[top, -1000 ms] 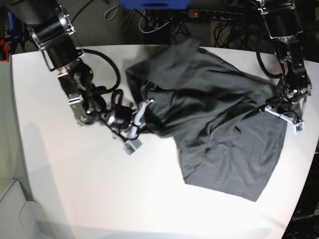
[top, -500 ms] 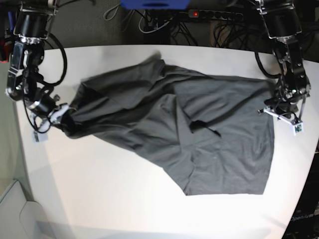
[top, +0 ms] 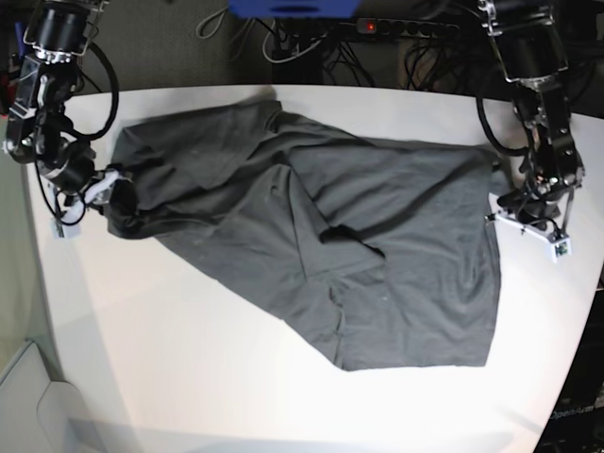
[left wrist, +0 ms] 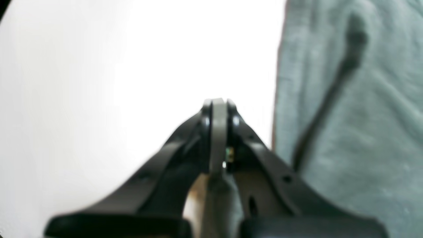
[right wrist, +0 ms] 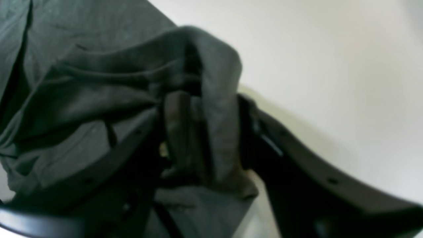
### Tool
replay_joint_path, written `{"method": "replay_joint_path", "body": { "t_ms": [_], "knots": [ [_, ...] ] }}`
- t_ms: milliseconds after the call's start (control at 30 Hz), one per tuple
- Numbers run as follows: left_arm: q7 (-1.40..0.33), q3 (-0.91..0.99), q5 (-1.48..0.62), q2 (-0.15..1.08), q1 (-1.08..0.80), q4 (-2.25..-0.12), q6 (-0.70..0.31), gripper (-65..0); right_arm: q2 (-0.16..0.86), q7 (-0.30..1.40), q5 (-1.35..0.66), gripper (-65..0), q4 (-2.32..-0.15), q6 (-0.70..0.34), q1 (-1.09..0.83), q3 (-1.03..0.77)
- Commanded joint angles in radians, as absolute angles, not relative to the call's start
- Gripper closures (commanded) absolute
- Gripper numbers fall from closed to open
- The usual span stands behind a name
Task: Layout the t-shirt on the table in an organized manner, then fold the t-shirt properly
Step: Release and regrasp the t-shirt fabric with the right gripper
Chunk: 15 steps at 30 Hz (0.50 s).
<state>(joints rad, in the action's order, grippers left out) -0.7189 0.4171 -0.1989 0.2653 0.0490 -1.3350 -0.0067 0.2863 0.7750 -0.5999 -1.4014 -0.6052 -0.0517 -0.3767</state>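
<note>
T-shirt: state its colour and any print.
The t-shirt is plain dark charcoal grey with no print visible; the base view shows it best.

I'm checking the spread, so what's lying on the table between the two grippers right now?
In the base view, only the t-shirt spans the table from the right gripper to the left gripper.

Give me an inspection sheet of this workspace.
Surface: white table, bare where no cloth lies.
Job's things: dark grey t-shirt spread wide across the table, wrinkled, a fold ridge near its middle.
Clutter: nothing seen on the table.
Grippers: right tool has its jaws parted with a bunched shirt edge between them; left tool is shut, beside the shirt's edge, no cloth seen in it.
Cables: tangle behind the table with a power strip.
Surroundings: dark floor, blue object at back.
</note>
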Motion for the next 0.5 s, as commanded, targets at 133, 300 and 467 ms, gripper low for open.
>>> {"method": "replay_joint_path", "body": {
  "t_ms": [133, 300, 467],
  "knots": [
    [-0.700, 0.426, -0.200, 0.283, 0.070, -1.446, -0.005, -0.1, 0.306, 0.739, -0.624, -36.5, -1.520, -0.613, -0.067, -0.452],
    [-0.702, 0.423, -0.200, 0.254, 0.071, -1.527, -0.005, -0.1, 0.283, 0.745, -0.624, -40.2, -1.647, -0.613, -0.070, -0.498],
    [-0.704, 0.387, -0.189, 0.200, 0.064, -1.566, -0.005, -0.1, 0.286, 0.746, -0.621, -40.4, -1.736, -0.613, -0.065, -0.300]
  ]
}}
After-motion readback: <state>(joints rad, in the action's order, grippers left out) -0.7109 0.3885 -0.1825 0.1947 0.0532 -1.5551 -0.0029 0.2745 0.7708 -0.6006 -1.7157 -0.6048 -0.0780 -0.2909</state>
